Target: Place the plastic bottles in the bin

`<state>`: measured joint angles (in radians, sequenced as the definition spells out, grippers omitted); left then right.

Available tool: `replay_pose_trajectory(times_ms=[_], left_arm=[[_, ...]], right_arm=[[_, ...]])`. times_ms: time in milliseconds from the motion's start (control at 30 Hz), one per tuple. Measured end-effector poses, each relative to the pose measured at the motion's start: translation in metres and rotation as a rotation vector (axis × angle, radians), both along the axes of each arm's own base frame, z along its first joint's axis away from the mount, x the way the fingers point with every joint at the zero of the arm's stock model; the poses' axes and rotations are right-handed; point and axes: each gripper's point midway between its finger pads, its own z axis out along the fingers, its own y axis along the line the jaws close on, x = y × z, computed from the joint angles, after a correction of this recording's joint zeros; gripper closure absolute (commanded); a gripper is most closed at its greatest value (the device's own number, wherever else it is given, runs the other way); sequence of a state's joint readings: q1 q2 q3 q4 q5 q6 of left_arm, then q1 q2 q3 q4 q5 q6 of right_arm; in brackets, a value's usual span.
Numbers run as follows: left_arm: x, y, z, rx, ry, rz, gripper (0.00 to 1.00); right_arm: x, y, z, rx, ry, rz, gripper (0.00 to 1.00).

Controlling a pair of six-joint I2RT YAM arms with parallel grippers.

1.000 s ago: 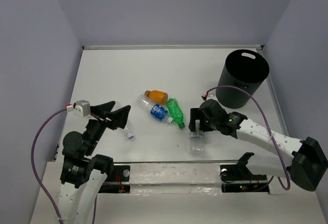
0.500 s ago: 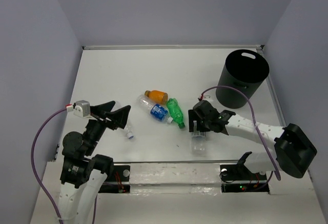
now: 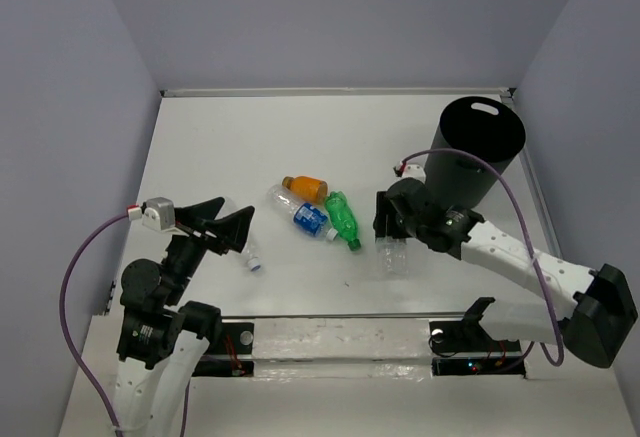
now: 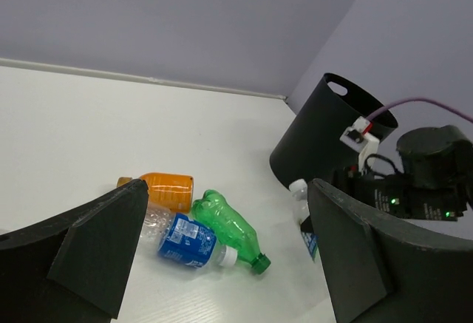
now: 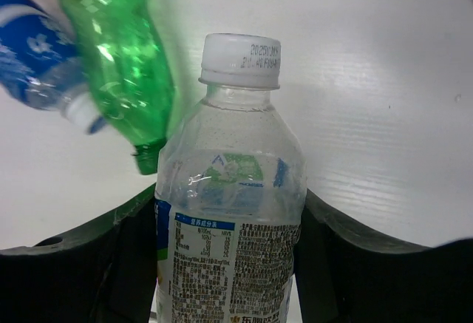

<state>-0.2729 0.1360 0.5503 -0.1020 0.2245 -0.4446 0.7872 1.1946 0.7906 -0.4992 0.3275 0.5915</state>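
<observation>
My right gripper [image 3: 391,233] is shut on a clear plastic bottle [image 5: 233,212] with a white cap, its fingers pressed against both sides of the label. In the top view that bottle [image 3: 393,255] sits just right of the green bottle [image 3: 342,217]. The orange bottle [image 3: 306,188] and the blue-label bottle [image 3: 303,215] lie beside the green one at mid-table. Another small clear bottle [image 3: 252,260] lies by my left gripper [image 3: 228,225], which is open and holds nothing. The black bin [image 3: 475,152] stands at the back right, behind my right arm.
Purple walls close in the white table [image 3: 220,147] on three sides. The right arm's purple cable [image 3: 500,192] arcs in front of the bin. In the left wrist view, the bin [image 4: 318,138] stands right of the orange bottle [image 4: 166,190] and green bottle [image 4: 229,223].
My right gripper has gone from wide open to shut on the clear bottle and has shifted it slightly towards the bin. The left arm has not moved.
</observation>
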Motion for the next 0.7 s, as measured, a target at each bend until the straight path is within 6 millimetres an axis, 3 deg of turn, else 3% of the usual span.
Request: replay_pose_trajectory(times_ms=[33, 133, 200, 233, 333, 400, 567, 600, 633, 700], left_arm=[[0.000, 0.000, 0.000, -0.001, 0.000, 0.000, 0.01], [0.000, 0.000, 0.000, -0.002, 0.000, 0.000, 0.01], [0.000, 0.000, 0.000, -0.002, 0.000, -0.001, 0.01], [0.000, 0.000, 0.000, -0.002, -0.001, -0.001, 0.01], [-0.001, 0.000, 0.001, -0.003, -0.003, 0.000, 0.01], [-0.001, 0.000, 0.001, -0.003, -0.003, 0.000, 0.01], [-0.001, 0.000, 0.001, -0.003, -0.004, -0.001, 0.01], [-0.001, 0.000, 0.001, -0.003, -0.005, -0.001, 0.01], [-0.002, 0.000, 0.002, -0.004, -0.007, -0.001, 0.01], [-0.003, 0.001, 0.002, -0.005, -0.012, 0.000, 0.01]], right_arm=[[0.003, 0.003, 0.013, 0.016, -0.024, 0.007, 0.56], [0.018, 0.015, 0.077, 0.103, -0.154, 0.031, 0.56], [0.029, 0.017, 0.124, 0.143, -0.262, 0.039, 0.57], [0.036, 0.017, 0.159, 0.176, -0.348, 0.032, 0.57], [0.050, 0.002, 0.240, 0.228, -0.588, -0.022, 0.57], [0.054, -0.022, 0.289, 0.220, -0.761, -0.102, 0.57], [0.083, -0.082, 0.352, 0.056, -1.033, -0.323, 0.58], [0.091, -0.098, 0.357, 0.020, -1.056, -0.373, 0.58], [0.105, -0.129, 0.362, -0.045, -1.083, -0.473, 0.58], [0.124, -0.160, 0.356, -0.125, -1.082, -0.562, 0.58]])
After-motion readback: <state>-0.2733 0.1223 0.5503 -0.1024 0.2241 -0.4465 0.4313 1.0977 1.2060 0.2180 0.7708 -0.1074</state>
